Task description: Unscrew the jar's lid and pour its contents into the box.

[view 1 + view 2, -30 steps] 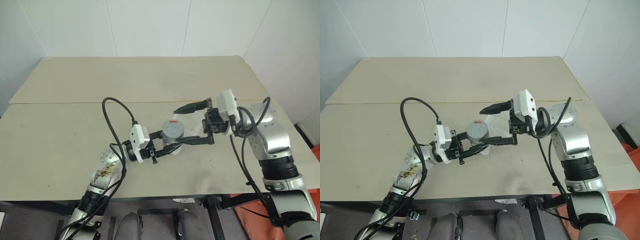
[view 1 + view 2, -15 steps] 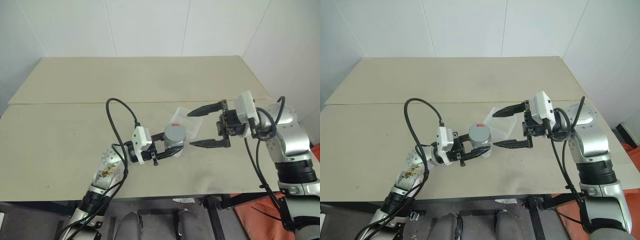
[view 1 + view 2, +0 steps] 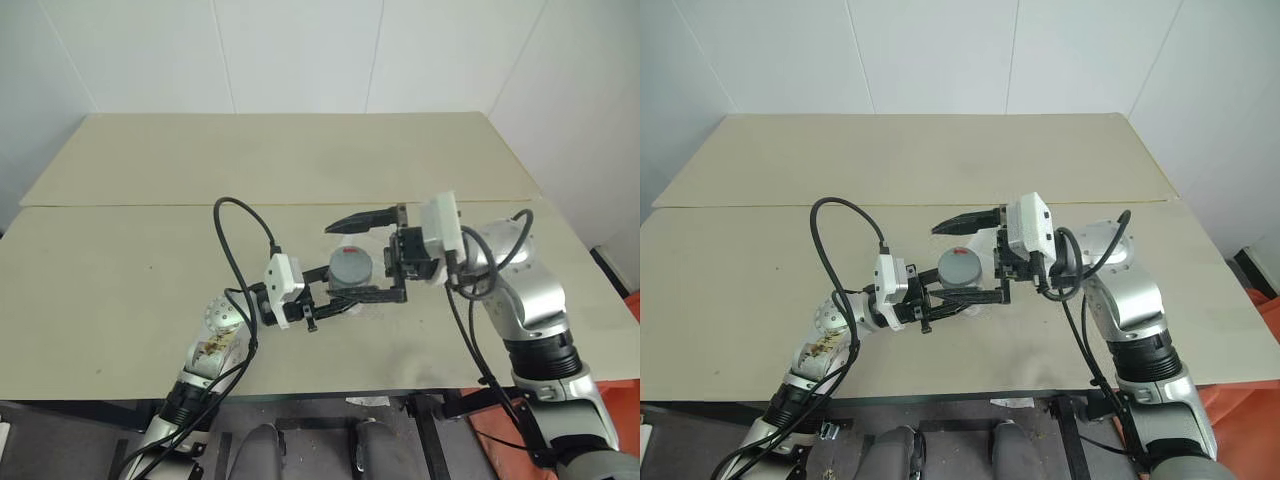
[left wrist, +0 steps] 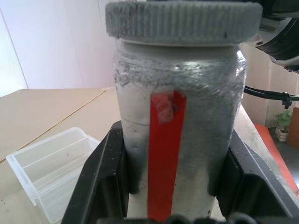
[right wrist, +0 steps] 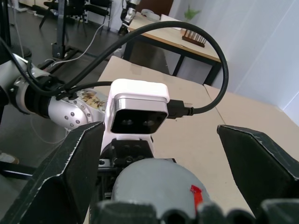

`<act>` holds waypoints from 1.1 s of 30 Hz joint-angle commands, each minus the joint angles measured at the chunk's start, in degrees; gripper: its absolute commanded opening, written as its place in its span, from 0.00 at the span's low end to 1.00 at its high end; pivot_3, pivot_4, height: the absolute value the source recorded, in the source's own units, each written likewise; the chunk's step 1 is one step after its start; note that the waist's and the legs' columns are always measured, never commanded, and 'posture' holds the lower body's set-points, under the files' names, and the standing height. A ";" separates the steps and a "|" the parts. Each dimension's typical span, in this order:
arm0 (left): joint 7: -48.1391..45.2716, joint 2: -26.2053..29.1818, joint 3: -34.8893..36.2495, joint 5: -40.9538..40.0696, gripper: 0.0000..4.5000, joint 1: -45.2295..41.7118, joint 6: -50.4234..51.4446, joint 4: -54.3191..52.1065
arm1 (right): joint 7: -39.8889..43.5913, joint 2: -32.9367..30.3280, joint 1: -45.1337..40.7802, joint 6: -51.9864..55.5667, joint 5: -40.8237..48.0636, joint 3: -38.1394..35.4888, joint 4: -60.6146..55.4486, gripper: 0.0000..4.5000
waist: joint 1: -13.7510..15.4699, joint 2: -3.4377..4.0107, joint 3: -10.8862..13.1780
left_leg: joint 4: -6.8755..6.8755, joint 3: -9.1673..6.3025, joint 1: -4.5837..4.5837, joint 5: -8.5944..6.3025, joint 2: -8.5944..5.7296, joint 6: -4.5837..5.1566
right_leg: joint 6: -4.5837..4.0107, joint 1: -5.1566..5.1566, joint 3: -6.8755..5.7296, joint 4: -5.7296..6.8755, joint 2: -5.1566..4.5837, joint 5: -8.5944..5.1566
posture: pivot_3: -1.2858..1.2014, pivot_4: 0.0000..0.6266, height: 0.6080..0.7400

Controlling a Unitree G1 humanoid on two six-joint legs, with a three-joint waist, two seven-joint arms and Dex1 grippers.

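Observation:
My left gripper (image 3: 343,298) is shut on the jar (image 4: 196,121), a silvery-clear cylinder with a red strip, and holds it upright just above the table. The ribbed grey lid (image 4: 182,21) sits on top of the jar. My right gripper (image 3: 335,262) is open and reaches in level from the right, with one black finger on each side of the lid (image 3: 350,266) and clear of it. In the right wrist view the lid (image 5: 156,186) lies low between the two fingers (image 5: 65,168). The clear plastic box (image 4: 49,172) stands on the table just behind the jar, partly hidden by my right gripper.
The beige table (image 3: 150,300) stretches wide to the left and far side, with a seam running across it. A black cable (image 3: 235,240) loops up from my left wrist. The table's front edge is close below the grippers.
My right gripper drew away to the right, then came back left, and its open fingers again straddle the lid. The left gripper and jar stayed in place.

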 commanded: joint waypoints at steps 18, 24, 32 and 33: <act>-0.29 0.13 -0.06 -0.16 0.43 -0.52 -1.40 -1.20 | -0.51 -4.07 -0.13 -1.46 -0.66 -3.59 3.43 0.99 | 0.00 0.00 0.00 | 0.00 0.00 0.01 0.00 0.00 0.00 | 0.01 0.00 0.00 0.00 0.01 -0.01 | 0.52 0.24 1.00; -0.82 0.44 0.14 -0.30 0.43 -1.08 -1.62 -0.51 | -0.31 -5.76 1.00 -2.20 -0.71 -4.83 4.25 0.99 | -0.03 0.00 0.00 | 0.00 0.00 0.01 0.00 0.00 0.00 | 0.01 0.00 0.00 0.00 0.00 -0.01 | 0.52 0.24 1.00; -1.04 0.50 0.17 -0.19 0.43 -1.15 -1.89 -0.28 | 1.06 -7.73 0.94 -3.49 -0.42 -5.65 6.25 0.99 | -0.01 0.00 0.00 | 0.00 0.00 0.01 0.00 0.00 0.00 | 0.02 0.00 0.00 -0.01 0.01 -0.01 | 0.52 0.24 1.00; -1.04 0.48 0.20 -0.17 0.43 -1.11 -1.93 -0.25 | 1.24 -7.92 0.88 -3.67 -0.40 -5.73 6.66 0.99 | 0.00 0.00 0.00 | 0.00 0.01 0.01 0.00 0.00 0.00 | 0.02 0.00 0.00 -0.01 0.00 -0.01 | 0.52 0.24 1.00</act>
